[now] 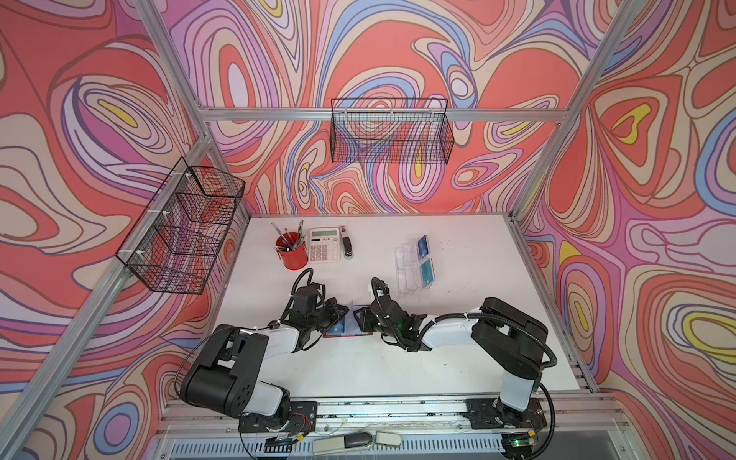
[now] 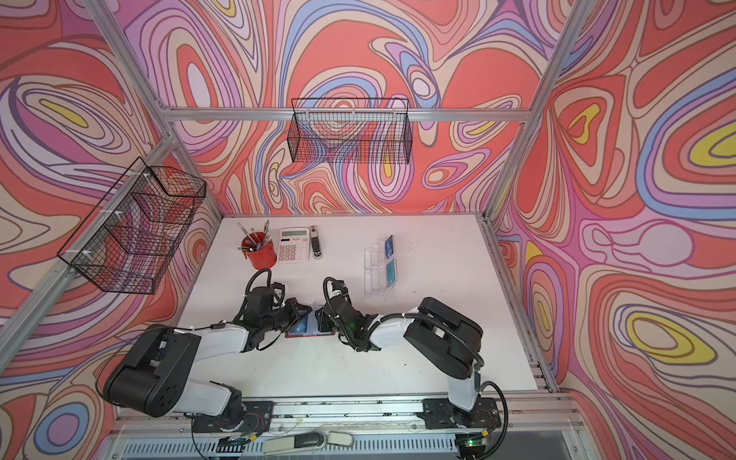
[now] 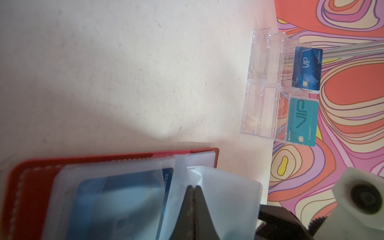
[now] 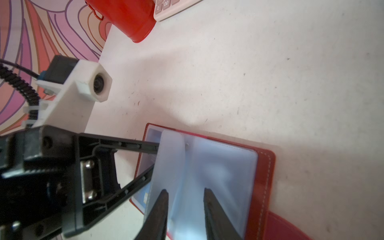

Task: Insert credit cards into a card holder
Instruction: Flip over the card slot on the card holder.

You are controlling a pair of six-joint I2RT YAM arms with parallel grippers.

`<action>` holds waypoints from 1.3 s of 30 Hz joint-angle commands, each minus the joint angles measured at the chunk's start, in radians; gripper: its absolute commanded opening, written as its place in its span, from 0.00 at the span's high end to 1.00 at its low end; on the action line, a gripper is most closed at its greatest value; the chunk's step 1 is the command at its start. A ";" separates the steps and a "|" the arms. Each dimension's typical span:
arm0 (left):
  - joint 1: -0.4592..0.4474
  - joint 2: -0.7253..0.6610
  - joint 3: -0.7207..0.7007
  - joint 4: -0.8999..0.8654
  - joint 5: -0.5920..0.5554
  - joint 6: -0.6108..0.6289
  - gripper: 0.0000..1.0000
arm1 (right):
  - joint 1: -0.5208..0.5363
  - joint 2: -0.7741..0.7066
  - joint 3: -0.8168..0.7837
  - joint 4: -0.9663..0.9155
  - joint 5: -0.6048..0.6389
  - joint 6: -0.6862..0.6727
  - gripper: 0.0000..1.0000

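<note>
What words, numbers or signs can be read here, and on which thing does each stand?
"VIP": dark blue card in the clear stand.
"logo": the same card.
"VIP": teal card in that stand.
"0", "00": keys of the calculator.
Too small or blurred: the number lines on both cards, digits on the sleeved card in the red card holder, the calculator's display.

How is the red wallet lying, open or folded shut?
Open: the wallet lies spread on the table, clear sleeves showing, a blue card in one.
</note>
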 commanded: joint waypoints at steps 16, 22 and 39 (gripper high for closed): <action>0.009 -0.392 0.135 -0.739 -0.420 0.191 0.52 | 0.004 0.145 0.158 -0.016 -0.089 -0.024 0.73; 0.017 -0.485 0.101 -0.781 -0.508 0.192 0.50 | 0.017 0.207 0.217 -0.043 -0.130 -0.030 0.74; 0.021 -0.342 -0.014 -0.456 -0.392 0.165 0.51 | 0.017 0.148 0.233 -0.174 -0.082 -0.062 0.80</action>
